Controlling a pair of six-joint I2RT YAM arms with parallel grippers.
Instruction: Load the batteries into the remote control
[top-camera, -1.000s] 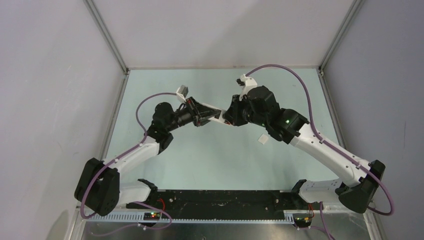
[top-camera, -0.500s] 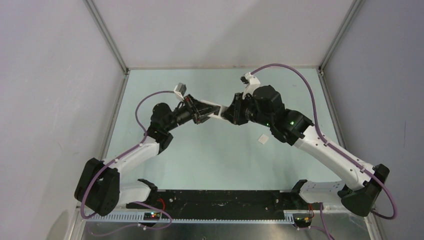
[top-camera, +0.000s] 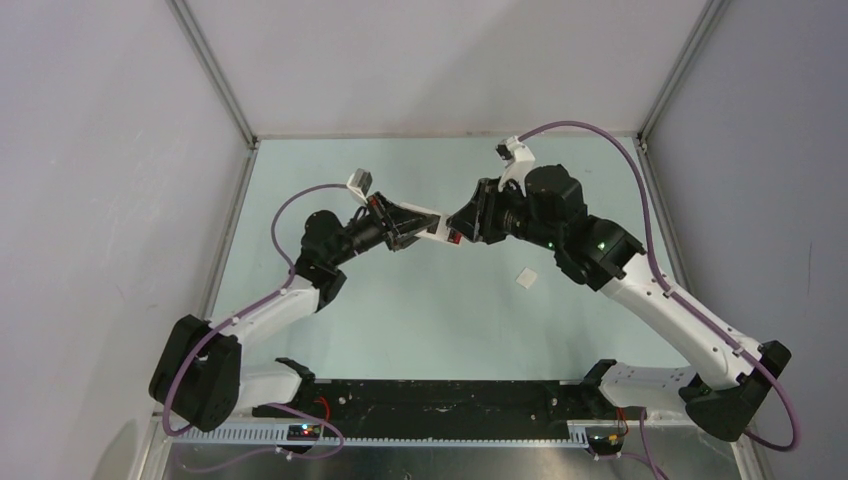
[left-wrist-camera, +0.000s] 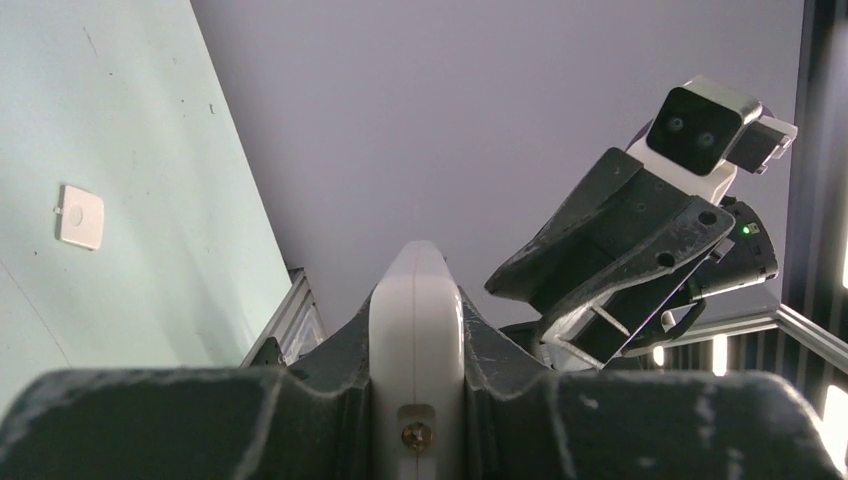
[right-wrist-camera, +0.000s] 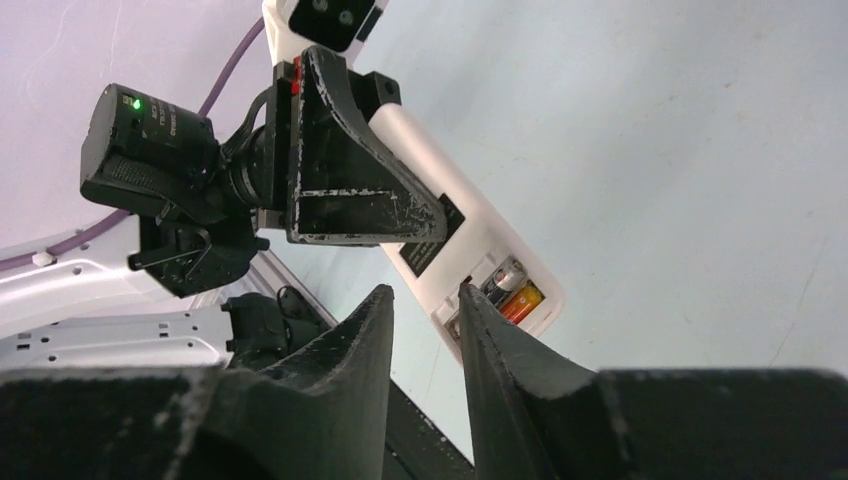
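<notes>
Robot lab test cell, not home or shop. Pale green table (top-camera: 400, 320) walled by plain grey panels (top-camera: 100, 200) along left, far, right edges; aluminium frame posts (top-camera: 215, 75) at far corners. Left arm (top-camera: 270, 305), right arm (top-camera: 670, 310) bolted to black base plate (top-camera: 440, 400) at near edge; purple cables (top-camera: 575, 123); slotted cable duct (top-camera: 430, 433)

- No text, number or brand was legible anywhere.
- A small black label (right-wrist-camera: 432, 246) on the flat white rectangular remote control (right-wrist-camera: 447, 186) carried print too fine to read.
</notes>
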